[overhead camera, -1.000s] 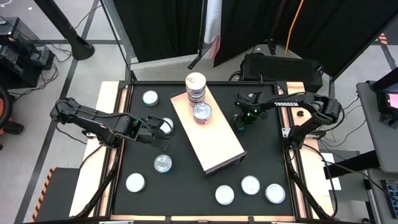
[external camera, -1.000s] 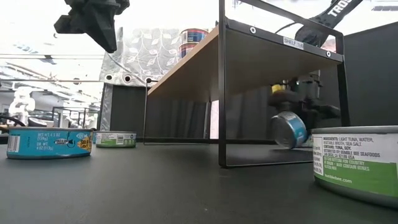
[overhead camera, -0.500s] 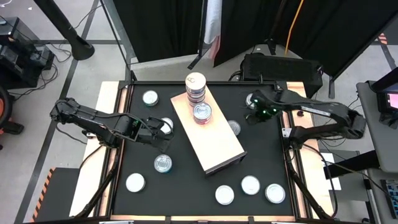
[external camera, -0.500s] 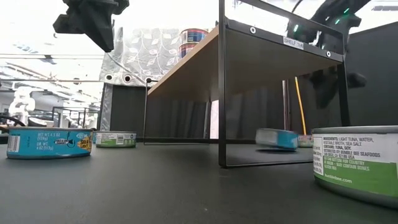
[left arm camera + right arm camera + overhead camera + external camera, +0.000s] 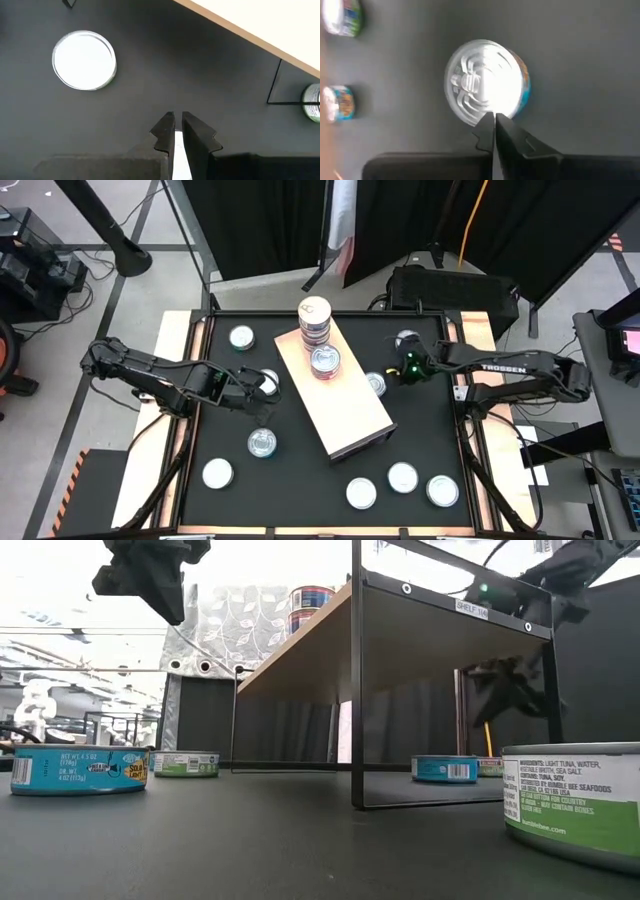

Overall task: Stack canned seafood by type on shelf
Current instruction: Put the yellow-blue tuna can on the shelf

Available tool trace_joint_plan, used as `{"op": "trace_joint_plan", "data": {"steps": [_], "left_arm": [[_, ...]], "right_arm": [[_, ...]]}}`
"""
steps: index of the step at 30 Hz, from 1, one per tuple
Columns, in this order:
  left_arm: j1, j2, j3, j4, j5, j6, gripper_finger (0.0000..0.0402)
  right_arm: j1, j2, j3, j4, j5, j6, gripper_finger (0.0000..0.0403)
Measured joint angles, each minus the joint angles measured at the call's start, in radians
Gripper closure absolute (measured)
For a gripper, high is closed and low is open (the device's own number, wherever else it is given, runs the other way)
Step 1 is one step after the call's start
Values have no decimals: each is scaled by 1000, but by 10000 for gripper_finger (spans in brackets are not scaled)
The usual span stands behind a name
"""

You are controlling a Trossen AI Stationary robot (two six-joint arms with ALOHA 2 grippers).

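The pale wood shelf (image 5: 340, 400) stands on thin black legs (image 5: 356, 690) in the middle of the black table. On it are a stack of tins (image 5: 314, 320) at its far end and a single tin (image 5: 325, 361). A blue-teal tin (image 5: 375, 384) lies flat on the table by the shelf's right side; it also shows in the low view (image 5: 445, 768) and the right wrist view (image 5: 487, 95). My right gripper (image 5: 410, 368) is shut and hovers just right of it, raised (image 5: 505, 680). My left gripper (image 5: 250, 387) is shut, raised high (image 5: 150, 575) left of the shelf, beside a tin (image 5: 267, 380).
Loose tins lie on the table: far left (image 5: 241, 337), left (image 5: 262, 442), near left (image 5: 217, 473), far right (image 5: 405, 340) and three near the front right (image 5: 361, 493) (image 5: 402, 477) (image 5: 442, 490). A green-labelled tin (image 5: 575, 805) is close to the low camera.
My right gripper has let go of the blue-teal tin, which it held tilted beside the shelf, and has gone up and toward the table's right edge. The tin has dropped and now lies flat on the table by the shelf's right side.
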Motion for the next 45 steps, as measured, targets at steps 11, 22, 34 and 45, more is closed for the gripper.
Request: {"op": "trace_joint_plan", "data": {"steps": [11,22,34,45], "left_arm": [[-2,0,0,0,48,-1,366],[-1,0,0,0,116,52,366],[-1,0,0,-1,125,61,366],[-1,0,0,-1,124,110,366]], "right_arm": [[2,112,-31,126,-5,-3,402],[2,207,-26,86,9,-69,403],[-80,162,-32,-157,91,-182,403],[-96,-100,90,-415,108,-211,390]]}}
